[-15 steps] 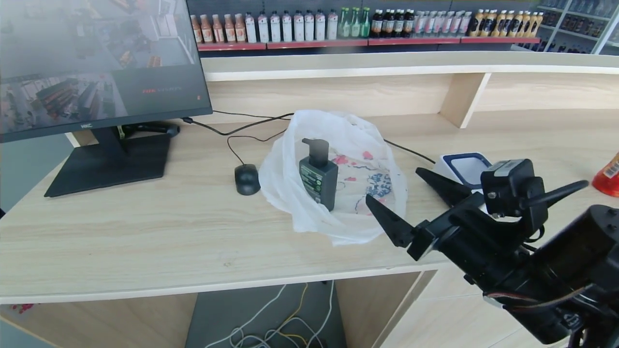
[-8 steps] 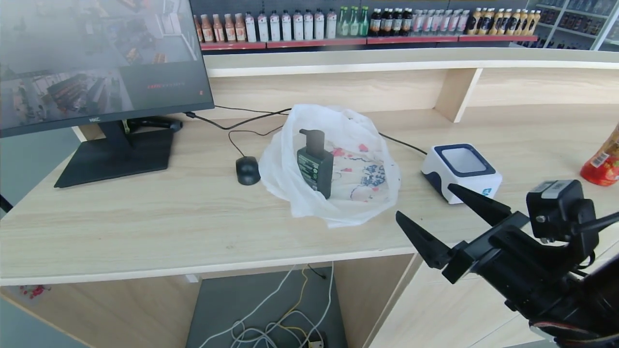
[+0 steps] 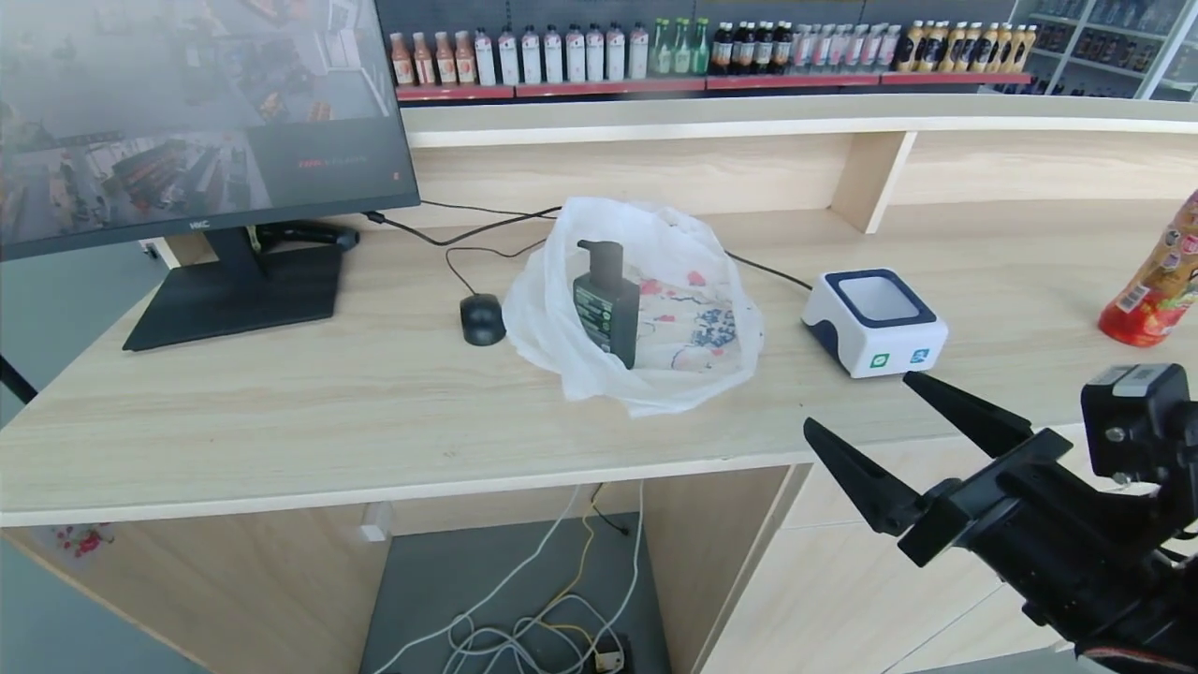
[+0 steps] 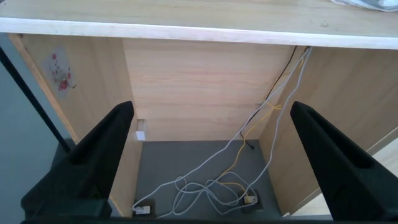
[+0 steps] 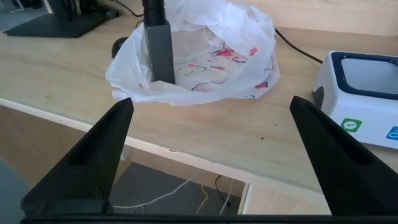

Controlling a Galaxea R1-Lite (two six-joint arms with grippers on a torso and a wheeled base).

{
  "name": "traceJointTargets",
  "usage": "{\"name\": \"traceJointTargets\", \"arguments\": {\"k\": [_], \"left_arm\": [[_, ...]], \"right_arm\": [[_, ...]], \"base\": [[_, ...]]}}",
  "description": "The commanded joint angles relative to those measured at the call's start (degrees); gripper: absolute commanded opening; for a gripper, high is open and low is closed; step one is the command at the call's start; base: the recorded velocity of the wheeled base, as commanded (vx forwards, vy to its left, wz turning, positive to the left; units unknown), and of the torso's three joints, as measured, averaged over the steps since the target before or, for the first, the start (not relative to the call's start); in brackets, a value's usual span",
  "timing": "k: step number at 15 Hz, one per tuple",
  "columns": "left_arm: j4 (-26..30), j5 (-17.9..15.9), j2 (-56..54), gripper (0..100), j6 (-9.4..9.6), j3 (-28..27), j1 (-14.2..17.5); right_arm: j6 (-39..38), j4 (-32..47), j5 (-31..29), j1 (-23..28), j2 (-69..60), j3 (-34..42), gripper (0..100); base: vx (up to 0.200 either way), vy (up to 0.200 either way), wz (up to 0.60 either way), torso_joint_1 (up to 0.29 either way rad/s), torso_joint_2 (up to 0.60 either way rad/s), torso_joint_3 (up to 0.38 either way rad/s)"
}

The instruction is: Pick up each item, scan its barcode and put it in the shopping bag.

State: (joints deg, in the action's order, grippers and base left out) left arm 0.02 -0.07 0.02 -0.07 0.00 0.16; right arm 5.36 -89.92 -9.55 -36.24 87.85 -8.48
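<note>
Since the dark pump bottle (image 3: 606, 304) already stands in the shopping bag (image 3: 697, 328), my right pincer (image 3: 856, 401), spread and empty off the tabletop (image 3: 281, 402) edge, should take the orange bottle (image 3: 1153, 290) beyond the scanner (image 3: 875, 321), leaving its barcode uncovered.

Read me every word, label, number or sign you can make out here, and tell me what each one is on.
Nothing is clear enough to quote.
monitor: small bezel logo and a red line on screen, both blurred.
dark bottle in the shopping bag: label print too small.
shopping bag: red and blue print, illegible.
scanner: one green and one blue icon, no readable words.
orange bottle: label blurred.
shelf bottles: labels too small.
</note>
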Motion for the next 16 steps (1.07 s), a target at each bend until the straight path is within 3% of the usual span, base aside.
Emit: {"name": "traceJointTargets", "arguments": {"k": [1, 5, 16], "left_arm": [[-0.02, -0.01, -0.02, 100, -0.01, 0.00, 0.02], [-0.02, -0.01, -0.02, 100, -0.10, 0.00, 0.02], [-0.02, -0.01, -0.02, 100, -0.19, 0.00, 0.11]], "right_arm": [[0.79, -0.08, -0.03, 0.03, -0.48, 0.22, 100], [0.70, -0.08, -3.20, 0.12, -1.27, 0.05, 100], [0.96, -0.08, -3.29, 0.03, -5.05, 2.24, 100]], "base": [[0.000, -0.200, 0.00, -0.002, 0.01, 0.012], [0.000, -0.200, 0.00, 0.010, 0.00, 0.000], [0.000, -0.200, 0.00, 0.002, 0.00, 0.002]]}}
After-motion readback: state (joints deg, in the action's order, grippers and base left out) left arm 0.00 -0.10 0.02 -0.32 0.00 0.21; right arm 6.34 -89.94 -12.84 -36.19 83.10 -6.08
